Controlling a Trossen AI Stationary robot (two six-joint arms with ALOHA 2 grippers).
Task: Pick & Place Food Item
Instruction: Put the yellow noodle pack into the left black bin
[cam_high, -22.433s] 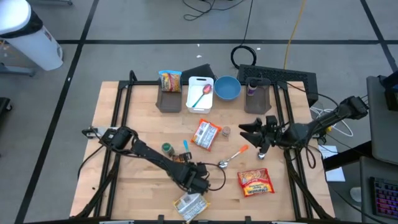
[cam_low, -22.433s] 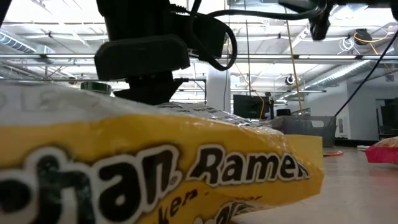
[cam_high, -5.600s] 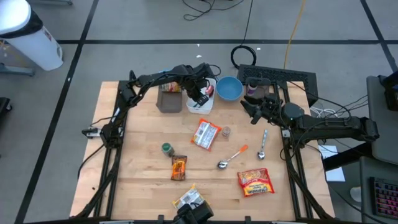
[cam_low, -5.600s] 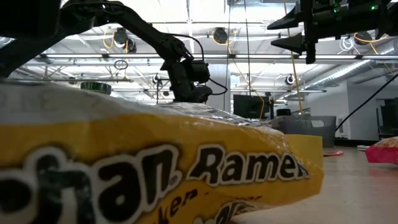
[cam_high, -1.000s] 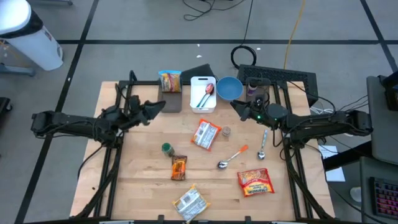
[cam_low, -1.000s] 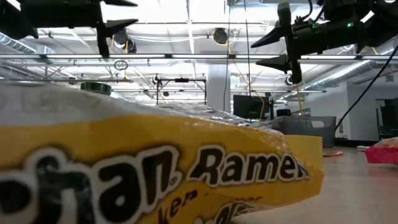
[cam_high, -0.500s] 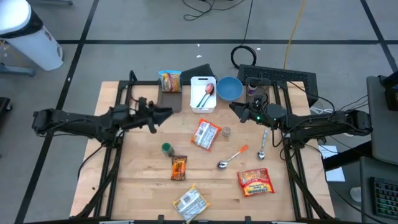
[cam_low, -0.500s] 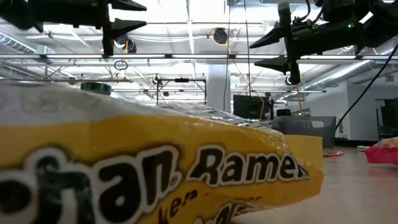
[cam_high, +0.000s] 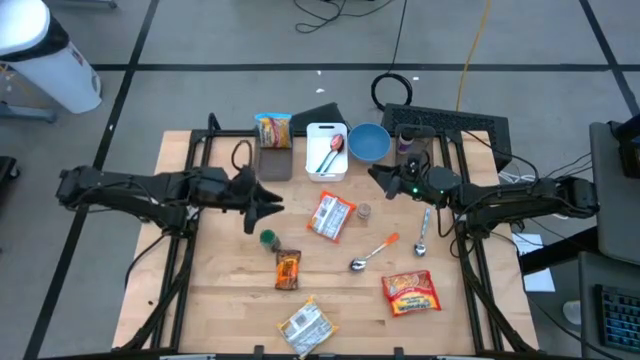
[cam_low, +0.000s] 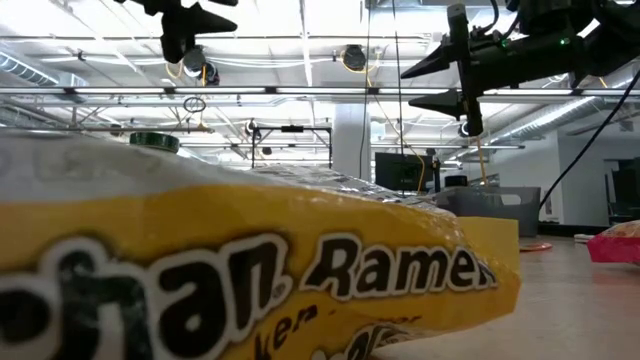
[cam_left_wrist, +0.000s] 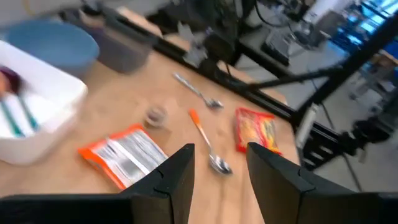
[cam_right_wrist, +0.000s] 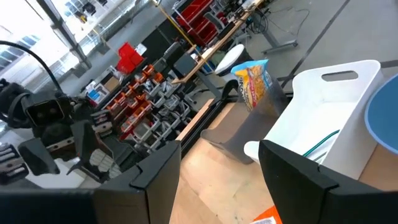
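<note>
High view: left pincer (cam_high: 270, 207) open, empty, above bench left-centre near orange packet (cam_high: 331, 215). Right pincer (cam_high: 377, 178) open, empty, near far edge by blue bowl (cam_high: 366, 142). One snack bag (cam_high: 272, 129) binned; several packets left on bench (cam_high: 220, 290).

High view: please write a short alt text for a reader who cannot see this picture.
Seen from above, two dark robot arms reach over a wooden table; the left hand and right hand both hover open and empty. Food packets, two spoons, a green-lidded jar, a white tray and a blue bowl lie between them.
</note>
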